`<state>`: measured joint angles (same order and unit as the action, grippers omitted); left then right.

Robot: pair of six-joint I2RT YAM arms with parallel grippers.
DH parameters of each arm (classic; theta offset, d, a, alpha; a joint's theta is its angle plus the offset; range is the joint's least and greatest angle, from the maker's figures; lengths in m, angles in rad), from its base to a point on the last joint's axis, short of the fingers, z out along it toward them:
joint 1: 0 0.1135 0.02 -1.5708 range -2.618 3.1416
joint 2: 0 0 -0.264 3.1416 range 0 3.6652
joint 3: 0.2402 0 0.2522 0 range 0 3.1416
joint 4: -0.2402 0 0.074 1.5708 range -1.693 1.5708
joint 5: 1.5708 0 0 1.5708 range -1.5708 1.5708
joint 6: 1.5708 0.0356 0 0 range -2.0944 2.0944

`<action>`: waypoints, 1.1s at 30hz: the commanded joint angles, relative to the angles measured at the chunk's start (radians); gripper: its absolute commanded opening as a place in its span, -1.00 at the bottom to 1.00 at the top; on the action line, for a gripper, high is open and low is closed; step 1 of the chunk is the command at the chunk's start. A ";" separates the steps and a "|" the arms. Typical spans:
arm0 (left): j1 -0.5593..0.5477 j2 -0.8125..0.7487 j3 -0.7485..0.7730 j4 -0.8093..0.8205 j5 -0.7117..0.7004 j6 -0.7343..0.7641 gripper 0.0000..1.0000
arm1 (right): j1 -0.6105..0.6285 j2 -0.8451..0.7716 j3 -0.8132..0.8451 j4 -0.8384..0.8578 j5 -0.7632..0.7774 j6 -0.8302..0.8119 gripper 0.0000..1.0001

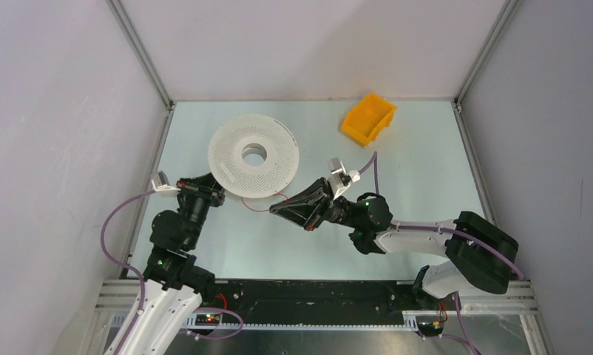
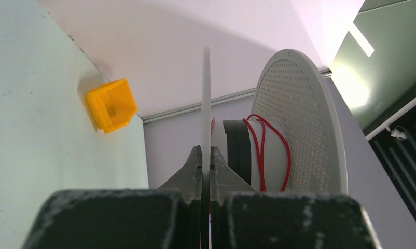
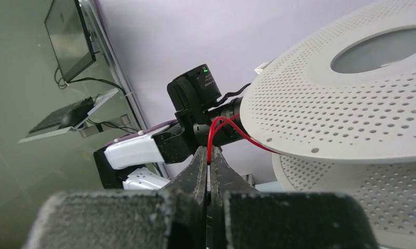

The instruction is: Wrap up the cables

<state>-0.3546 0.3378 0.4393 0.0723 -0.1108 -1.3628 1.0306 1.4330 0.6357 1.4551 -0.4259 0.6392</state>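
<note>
Left jaws clamp the spool (image 2: 299, 119) rim; right jaws pinch the red wire (image 3: 210, 142), which runs from their tips to the hub. Keep it taut while winding, lest loops slip.

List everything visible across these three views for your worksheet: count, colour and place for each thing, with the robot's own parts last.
spool: one, white, perforated, left-centre of the table
cable: one, red, very thin, a few loose turns on the spool's hub, running out to the right gripper
bin: one, orange, far right part of the table, apart from the rest
table: one, pale green
left gripper: one, black, shut on the spool's flange edge
right gripper: one, black, shut on the cable beside the spool
</note>
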 commanded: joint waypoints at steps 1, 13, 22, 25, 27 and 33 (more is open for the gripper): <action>0.009 -0.014 0.022 0.107 -0.024 -0.086 -1.00 | 0.011 -0.023 0.028 0.059 0.044 -0.134 -1.00; 0.008 -0.002 0.040 0.109 0.024 -0.140 -1.00 | 0.012 0.094 0.033 0.059 0.140 -0.197 -1.00; 0.008 -0.021 0.013 0.109 0.019 -0.132 -1.00 | -0.006 0.156 0.073 0.059 0.191 -0.139 -1.00; 0.008 -0.018 0.007 0.108 0.018 -0.127 -1.00 | -0.012 0.156 0.084 0.060 0.176 -0.129 -1.00; 0.008 -0.014 0.005 0.109 0.019 -0.127 -1.00 | -0.014 0.150 0.086 0.059 0.159 -0.130 -1.00; 0.008 -0.002 0.007 0.109 0.018 -0.126 -1.00 | -0.016 0.132 0.092 0.059 0.141 -0.133 -1.00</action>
<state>-0.3473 0.3408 0.4374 0.0650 -0.1055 -1.4567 1.0245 1.5764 0.6910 1.4864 -0.2886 0.5079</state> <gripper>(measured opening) 0.026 0.012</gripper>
